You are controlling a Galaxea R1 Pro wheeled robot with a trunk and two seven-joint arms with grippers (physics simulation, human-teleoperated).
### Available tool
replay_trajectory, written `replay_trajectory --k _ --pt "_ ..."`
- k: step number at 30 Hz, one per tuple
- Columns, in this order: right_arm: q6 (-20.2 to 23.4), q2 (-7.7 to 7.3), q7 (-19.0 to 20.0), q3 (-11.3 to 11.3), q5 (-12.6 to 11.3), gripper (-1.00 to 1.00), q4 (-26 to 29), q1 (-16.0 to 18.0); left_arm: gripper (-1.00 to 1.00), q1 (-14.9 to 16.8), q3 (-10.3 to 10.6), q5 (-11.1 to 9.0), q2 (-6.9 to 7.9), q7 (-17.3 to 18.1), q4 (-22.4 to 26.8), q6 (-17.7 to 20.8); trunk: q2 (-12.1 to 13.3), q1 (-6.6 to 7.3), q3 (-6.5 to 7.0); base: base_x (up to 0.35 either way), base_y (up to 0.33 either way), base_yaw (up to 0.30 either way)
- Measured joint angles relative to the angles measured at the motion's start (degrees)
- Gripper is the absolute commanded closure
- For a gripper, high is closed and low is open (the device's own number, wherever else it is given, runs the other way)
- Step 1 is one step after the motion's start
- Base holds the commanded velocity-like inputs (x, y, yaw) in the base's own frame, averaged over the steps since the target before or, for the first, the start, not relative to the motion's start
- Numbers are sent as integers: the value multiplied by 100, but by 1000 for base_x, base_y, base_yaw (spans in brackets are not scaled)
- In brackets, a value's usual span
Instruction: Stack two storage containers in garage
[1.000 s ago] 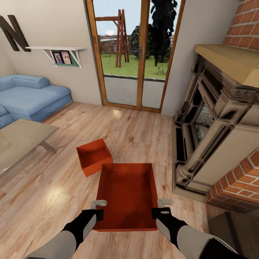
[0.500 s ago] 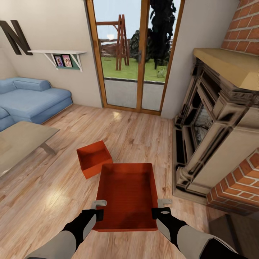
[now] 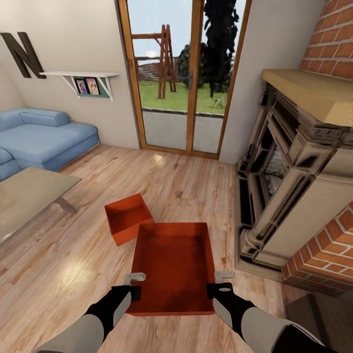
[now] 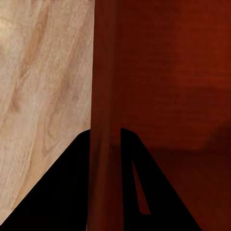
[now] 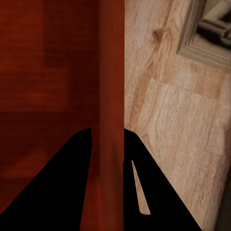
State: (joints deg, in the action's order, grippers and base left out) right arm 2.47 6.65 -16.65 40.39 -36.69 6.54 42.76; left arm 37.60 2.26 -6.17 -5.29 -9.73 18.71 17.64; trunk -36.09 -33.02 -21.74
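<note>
I hold one orange-red storage container [image 3: 171,264] in front of me above the light wood plank floor of the living room. My left gripper [image 3: 133,285] is shut on its left wall [image 4: 105,96]. My right gripper [image 3: 219,284] is shut on its right wall [image 5: 111,86]. In each wrist view the wall runs between the two dark fingers. The second storage container [image 3: 127,217] stands on the planks just beyond the held one, to its left, open side up.
A stone fireplace [image 3: 289,181] with brick sides fills the right. Wood-framed glass doors [image 3: 181,78] stand straight ahead. A blue sofa [image 3: 44,139] and a low table [image 3: 29,193] are at the left. A wall shelf [image 3: 81,78] hangs above.
The whole view has shifted slightly, so the camera has moved a little. The held container stays the same between my grippers.
</note>
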Motion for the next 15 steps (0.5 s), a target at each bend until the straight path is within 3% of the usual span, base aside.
replay_trajectory --k 15 --pt "2 1 -1 5 -5 100 -1 0 100 0 0 -2 0 0 -4 -1 0 0 98 0 0 0"
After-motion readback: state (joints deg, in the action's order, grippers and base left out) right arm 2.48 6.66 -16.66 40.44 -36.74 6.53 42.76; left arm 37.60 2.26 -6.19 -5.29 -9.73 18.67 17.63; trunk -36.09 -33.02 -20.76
